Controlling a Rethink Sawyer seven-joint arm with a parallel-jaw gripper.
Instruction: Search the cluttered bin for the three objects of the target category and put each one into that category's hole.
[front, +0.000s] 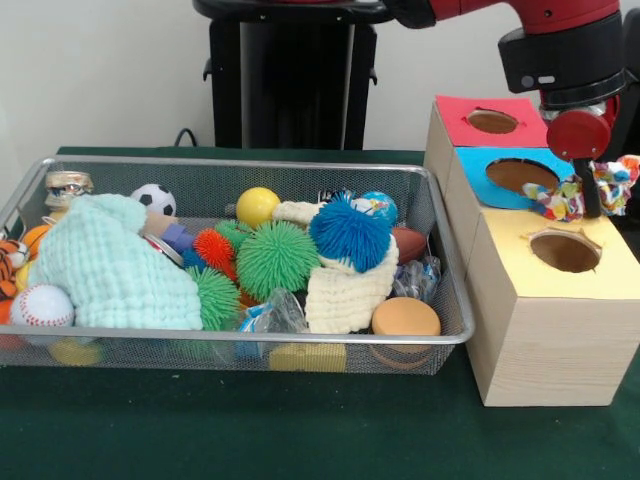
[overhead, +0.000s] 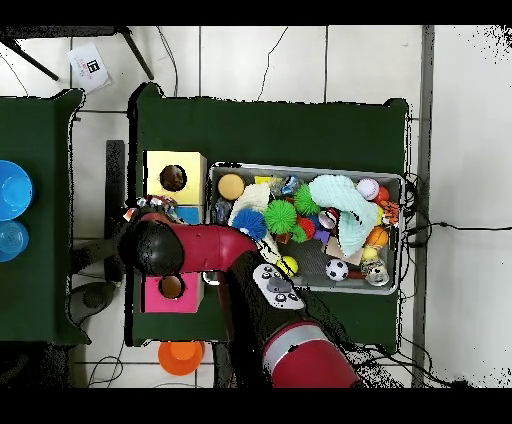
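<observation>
My gripper (front: 592, 192) hangs over the wooden box row at the right, above the edge between the blue-topped hole (front: 520, 175) and the yellow-topped hole (front: 565, 250). It is shut on a multicoloured fabric ring toy (front: 562, 200) that drapes to both sides of the fingers. A red-topped hole (front: 492, 121) lies behind. In the overhead view the arm's head (overhead: 150, 246) covers the blue box, and a bit of the toy (overhead: 134, 212) shows beside it. The wire bin (front: 200, 337) holds spiky balls in green (front: 275, 258), blue (front: 348, 232) and orange (front: 213, 247).
The bin also holds a mint cloth (front: 110, 265), a cream knit cloth (front: 345, 290), a baseball (front: 42, 305), a small soccer ball (front: 152, 198), a yellow ball (front: 257, 205) and an orange disc (front: 404, 318). An orange cup (overhead: 180, 355) stands beyond the pink box (overhead: 152, 293).
</observation>
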